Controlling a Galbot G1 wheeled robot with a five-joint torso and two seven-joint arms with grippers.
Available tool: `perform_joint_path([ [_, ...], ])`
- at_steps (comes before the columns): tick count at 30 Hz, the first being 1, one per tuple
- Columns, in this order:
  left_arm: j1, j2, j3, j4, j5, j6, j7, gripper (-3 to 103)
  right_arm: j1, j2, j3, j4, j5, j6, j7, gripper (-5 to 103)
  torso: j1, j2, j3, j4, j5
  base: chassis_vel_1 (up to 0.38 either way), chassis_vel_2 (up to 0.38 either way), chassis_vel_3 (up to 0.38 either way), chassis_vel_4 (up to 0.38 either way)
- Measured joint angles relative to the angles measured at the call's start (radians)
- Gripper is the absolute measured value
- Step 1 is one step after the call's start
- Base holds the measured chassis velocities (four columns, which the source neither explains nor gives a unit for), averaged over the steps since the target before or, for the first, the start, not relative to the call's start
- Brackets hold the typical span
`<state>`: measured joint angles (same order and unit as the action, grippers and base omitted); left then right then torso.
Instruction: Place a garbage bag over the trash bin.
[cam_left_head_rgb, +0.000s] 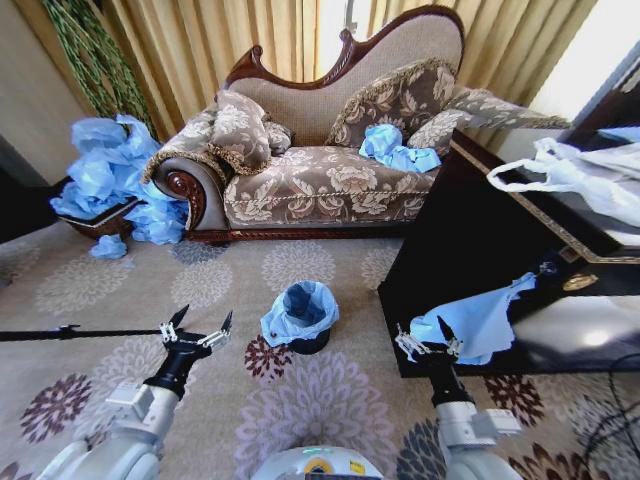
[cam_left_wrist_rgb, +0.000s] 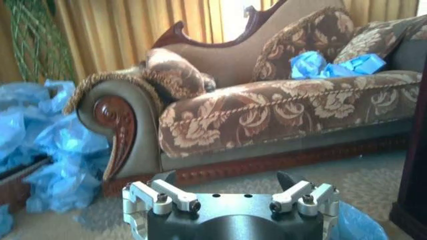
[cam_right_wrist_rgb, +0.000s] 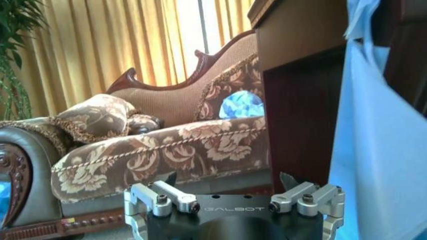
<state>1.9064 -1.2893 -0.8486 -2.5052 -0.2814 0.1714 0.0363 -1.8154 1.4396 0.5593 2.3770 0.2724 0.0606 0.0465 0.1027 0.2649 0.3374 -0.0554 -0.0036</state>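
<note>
Both jaws stand open and seemingly empty: left gripper (cam_left_head_rgb: 203, 325) beside the bagged trash bin (cam_left_head_rgb: 309, 344), right gripper (cam_left_head_rgb: 428, 338) by a hanging garbage bag (cam_left_head_rgb: 478, 320).

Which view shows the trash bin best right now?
The head view: the trash bin stands whole on the carpet, garbage bag over its rim. The left wrist view catches a blue bag edge in one corner.
</note>
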Motion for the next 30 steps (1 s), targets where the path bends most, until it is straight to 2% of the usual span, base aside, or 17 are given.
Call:
perform_joint_path([
  [2, -0.003, 0.012, -0.022, 0.006, 0.0, -0.032, 0.027, 100, 0.001, 0.004, 0.002, 0.007, 0.0, -0.003, -0.002, 100, 0.0, 0.0, 0.0, 0.0003, 0.0, 0.0, 0.0, 0.0, 0.0],
  [4, -0.012, 0.019, -0.025, 0.008, -0.006, -0.036, 0.034, 100, 0.007, 0.002, 0.003, 0.007, 0.0, -0.011, -0.002, 100, 0.0, 0.0, 0.0, 0.0002, -0.0001, 0.0, 0.0, 0.0, 0.0],
  [14, -0.028, 0.025, 0.008, 0.004, -0.004, 0.01, -0.004, 100, 0.008, 0.006, 0.01, 0.001, 0.005, -0.02, 0.01, 100, 0.0, 0.0, 0.0, 0.0001, 0.0, 0.0, 0.0, 0.0, 0.0],
  [30, -0.028, 0.026, 0.01, 0.004, -0.002, 0.014, -0.007, 100, 0.008, 0.005, 0.01, -0.001, 0.006, -0.021, 0.012, 100, 0.0, 0.0, 0.0, 0.0001, 0.0, 0.0, 0.0, 0.0, 0.0],
])
